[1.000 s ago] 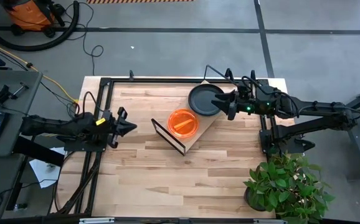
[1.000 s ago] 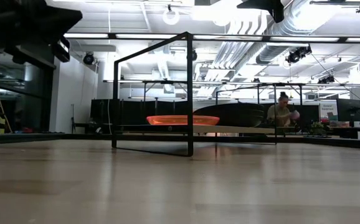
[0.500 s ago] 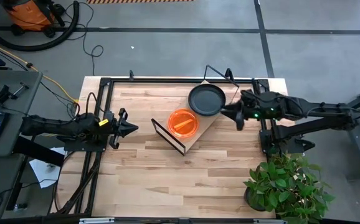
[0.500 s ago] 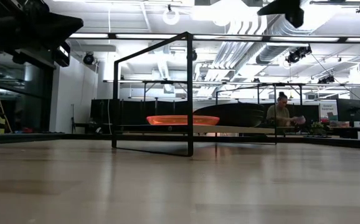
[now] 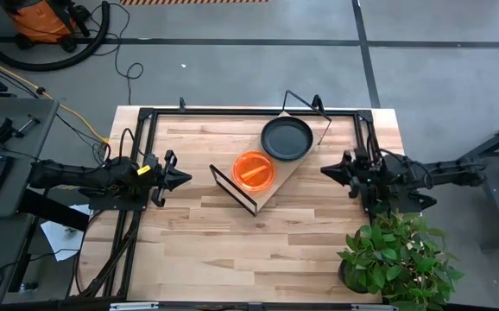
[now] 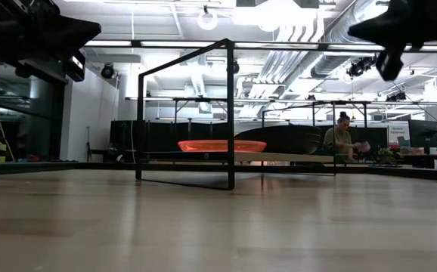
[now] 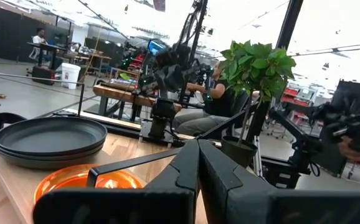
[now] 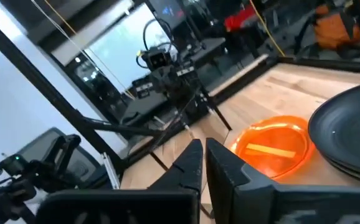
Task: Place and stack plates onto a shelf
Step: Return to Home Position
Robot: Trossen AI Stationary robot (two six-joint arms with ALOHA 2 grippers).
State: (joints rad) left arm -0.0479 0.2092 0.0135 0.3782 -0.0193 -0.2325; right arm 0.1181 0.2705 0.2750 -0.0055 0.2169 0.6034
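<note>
The light-wood shelf (image 5: 267,197) stands slantwise in the middle of the table. A stack of dark grey plates (image 5: 287,138) rests on its far end, and the orange plates (image 5: 253,171) rest beside it toward the near left. Both also show in the left wrist view, the dark plates (image 7: 49,140) and the orange plates (image 7: 80,182). My left gripper (image 5: 183,178) is shut and empty, left of the shelf. My right gripper (image 5: 324,170) is shut and empty, right of the shelf and clear of the plates.
A potted plant (image 5: 396,259) stands at the table's near right corner. A black frame (image 5: 232,111) runs along the table's far and side edges. Bare tabletop (image 5: 232,250) lies in front of the shelf. A person (image 6: 343,136) sits far behind the table.
My right gripper has drawn back from the dark plates' right rim toward the table's right and near edges. The dark plates stay on the shelf. My left gripper has kept still.
</note>
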